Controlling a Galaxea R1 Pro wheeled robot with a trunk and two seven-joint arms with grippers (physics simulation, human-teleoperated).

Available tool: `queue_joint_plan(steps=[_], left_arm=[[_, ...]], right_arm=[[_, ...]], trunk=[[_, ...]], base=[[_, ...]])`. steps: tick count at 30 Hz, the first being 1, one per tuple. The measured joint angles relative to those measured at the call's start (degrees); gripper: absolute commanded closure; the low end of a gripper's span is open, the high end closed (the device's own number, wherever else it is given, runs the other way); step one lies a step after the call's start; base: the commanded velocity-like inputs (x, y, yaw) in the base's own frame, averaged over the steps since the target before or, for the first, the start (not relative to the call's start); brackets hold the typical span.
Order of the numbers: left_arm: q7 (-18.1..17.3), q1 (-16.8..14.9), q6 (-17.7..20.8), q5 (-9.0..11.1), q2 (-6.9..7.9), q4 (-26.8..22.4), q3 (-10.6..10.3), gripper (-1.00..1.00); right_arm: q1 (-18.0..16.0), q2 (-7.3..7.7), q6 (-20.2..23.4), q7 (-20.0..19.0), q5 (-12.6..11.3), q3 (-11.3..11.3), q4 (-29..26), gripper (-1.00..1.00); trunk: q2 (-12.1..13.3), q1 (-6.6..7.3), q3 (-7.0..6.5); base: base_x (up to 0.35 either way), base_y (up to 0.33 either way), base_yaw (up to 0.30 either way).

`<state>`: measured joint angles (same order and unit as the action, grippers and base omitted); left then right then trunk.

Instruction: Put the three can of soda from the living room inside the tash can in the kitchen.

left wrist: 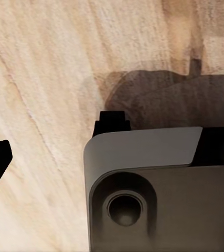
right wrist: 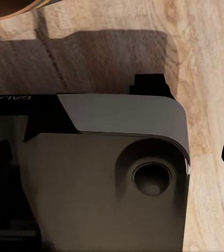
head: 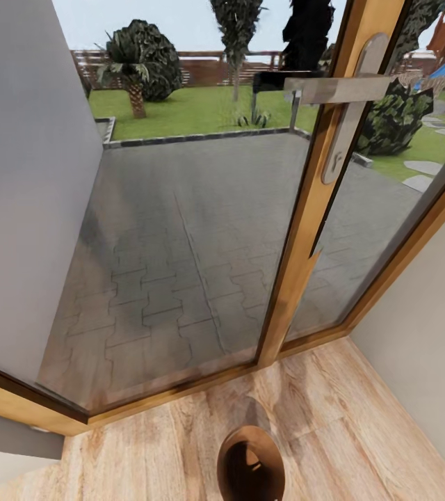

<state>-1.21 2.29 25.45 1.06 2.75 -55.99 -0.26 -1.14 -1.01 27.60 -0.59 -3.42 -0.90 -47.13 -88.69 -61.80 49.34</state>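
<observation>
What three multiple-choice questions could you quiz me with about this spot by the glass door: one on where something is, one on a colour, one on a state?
1. Where is the round brown bin?
A. On the wood floor before the glass door
B. Outside on the paving
C. On a shelf

2. What colour is the door's frame?
A. White
B. Light wood
C. Black

3. What state is the glass door in?
A. Wide open
B. Removed
C. Shut, lever handle level

Answers: 1 A, the bin stands on the indoor planks near the threshold. 2 B, the posts and sill are honey-coloured wood. 3 C, the frame meets the sill with no gap.
</observation>
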Motion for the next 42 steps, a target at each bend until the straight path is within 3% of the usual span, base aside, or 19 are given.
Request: queue_joint_plan(steps=[6,20,28,32,35,42], left_arm=[[0.0,0.0,0.0,0.0,-0.11,0.0,0.0,-1.0],[0.0,0.0,0.0,0.1,-0.1,-0.2,0.0,-1.0],[0.0,0.0,0.0,0.1,-0.03,-2.8,0.5,-1.0],[0.0,0.0,0.9,-0.2,-0.09,-4.0,2.8,-1.0],[0.1,0.0,3.9,-0.4,-0.11,-9.0,3.2,-1.0],[0.1,0.0,5.2,-0.6,-0.03,-13.1,3.3,-1.0]], right_arm=[[0.0,0.05,0.0,0.0,0.0,0.1,0.0,-1.0],[0.0,0.02,0.0,0.1,-0.1,0.1,0.1,-1.0],[0.0,0.09,0.4,0.0,0.0,0.0,-0.5,-1.0],[0.0,0.16,4.2,0.0,0.1,-0.1,-8.4,-1.0],[0.0,0.14,8.3,0.0,0.1,-0.2,-15.9,-1.0],[0.0,0.14,8.6,-1.5,0.1,-0.4,-19.7,-1.0]], trunk=[[0.0,0.0,0.0],[-5.6,-3.07,2.67],[-8.8,-4.82,4.81],[-10.4,-5.7,5.9],[-11.6,-6.36,6.72],[-14.4,-7.9,8.63]], base=[[0.0,0.0,0.0],[0.0,0.0,0.0],[0.0,0.0,0.0],[0.0,0.0,0.0],[0.0,0.0,0.0],[0.0,0.0,0.0]])
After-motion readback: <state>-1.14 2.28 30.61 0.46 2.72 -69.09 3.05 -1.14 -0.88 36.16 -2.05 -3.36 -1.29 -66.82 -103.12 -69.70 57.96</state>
